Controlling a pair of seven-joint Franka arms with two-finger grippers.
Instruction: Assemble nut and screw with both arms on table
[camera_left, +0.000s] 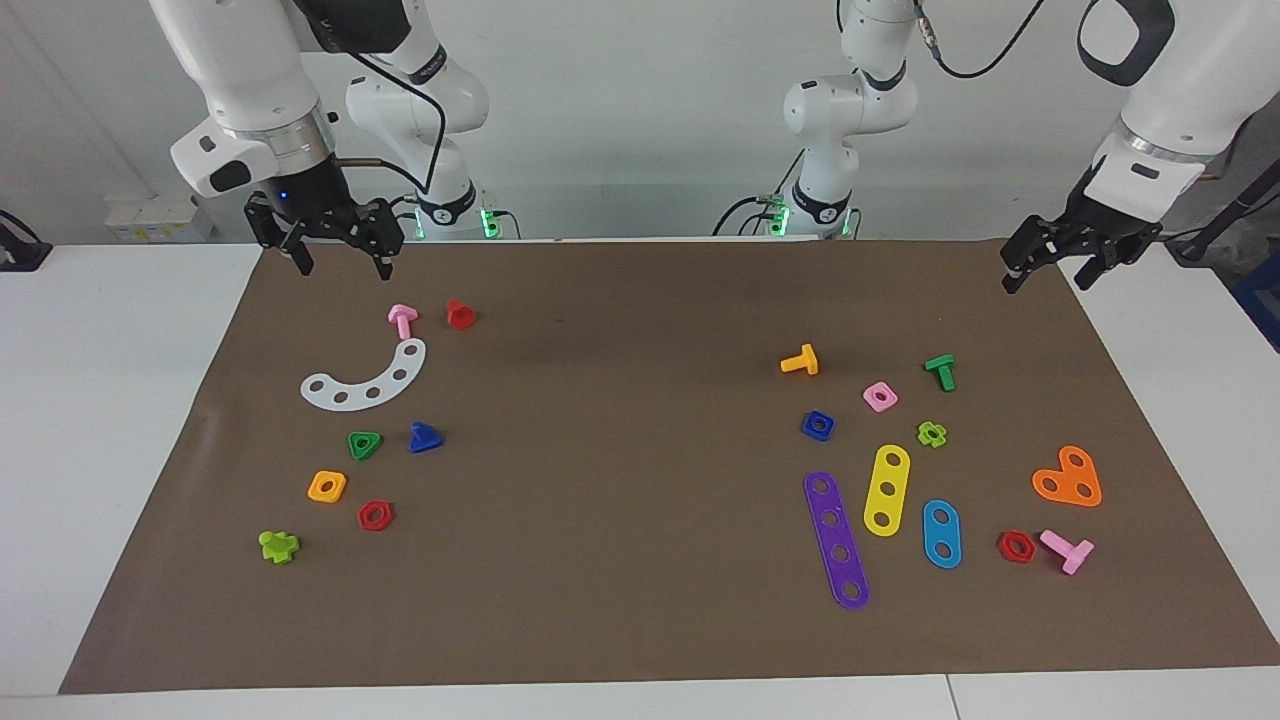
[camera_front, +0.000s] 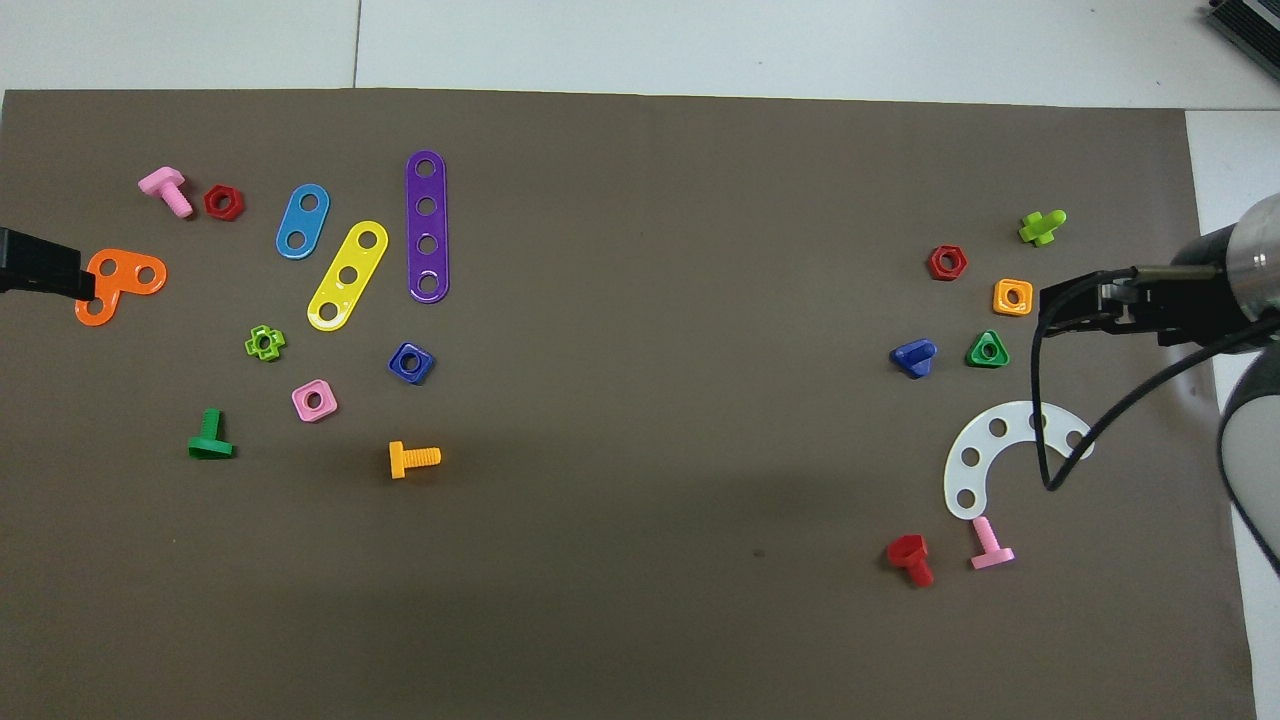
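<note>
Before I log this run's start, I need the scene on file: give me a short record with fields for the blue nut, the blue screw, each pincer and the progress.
nut: blue nut, flat on the brown sheet toward the left arm's end, beside the pink square nut
screw: blue screw, toward the right arm's end, beside the green triangular nut
left pincer: left pincer open, empty, raised over the sheet's corner
right pincer: right pincer open, empty, raised over the right arm's end of the sheet
progress: nut and screw apart, neither touched
</note>
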